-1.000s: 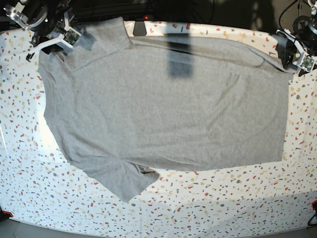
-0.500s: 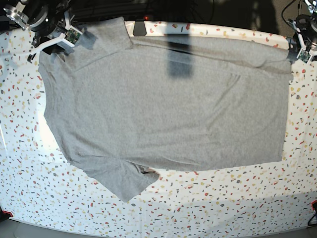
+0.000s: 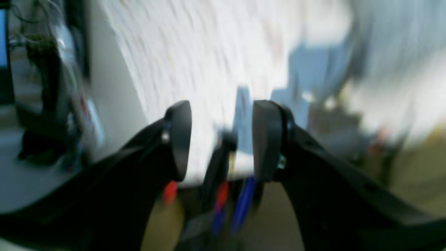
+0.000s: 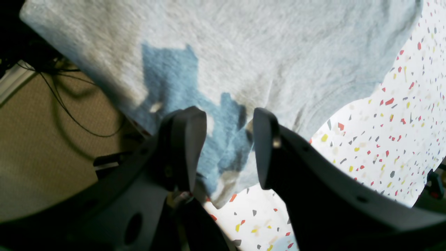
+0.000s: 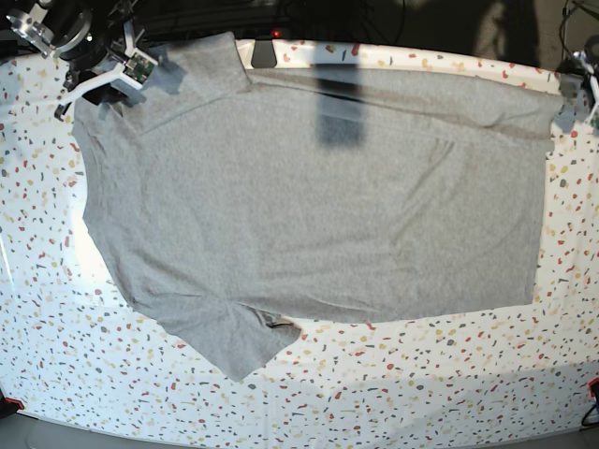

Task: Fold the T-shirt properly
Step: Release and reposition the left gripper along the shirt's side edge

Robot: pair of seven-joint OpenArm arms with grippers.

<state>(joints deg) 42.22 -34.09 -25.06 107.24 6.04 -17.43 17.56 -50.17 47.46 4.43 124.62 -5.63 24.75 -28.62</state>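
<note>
The grey T-shirt (image 5: 309,206) lies spread flat and plain side up on the speckled table (image 5: 421,374), collar end to the left and hem to the right. One sleeve (image 5: 234,337) points toward the front edge. My right gripper (image 5: 105,77) hovers at the far left corner over the other sleeve. In the right wrist view the right gripper (image 4: 230,146) is part open well above the T-shirt's sleeve edge (image 4: 244,52), holding nothing. In the blurred left wrist view my left gripper (image 3: 221,139) is open and empty. In the base view only a sliver of the left arm (image 5: 590,75) shows at the far right edge.
A dark rectangular shadow (image 5: 339,112) falls across the shirt near the back. A small dark object (image 5: 265,53) sits at the table's back edge. Beyond the back edge are cables (image 4: 69,115) and brown floor. Bare table runs along the front and both sides.
The left arm has drawn away from the hem's far right corner, up and right, nearly out of the base view. The right arm and most of the shirt have barely moved, but the shirt's far right corner has been spread out toward the back.
</note>
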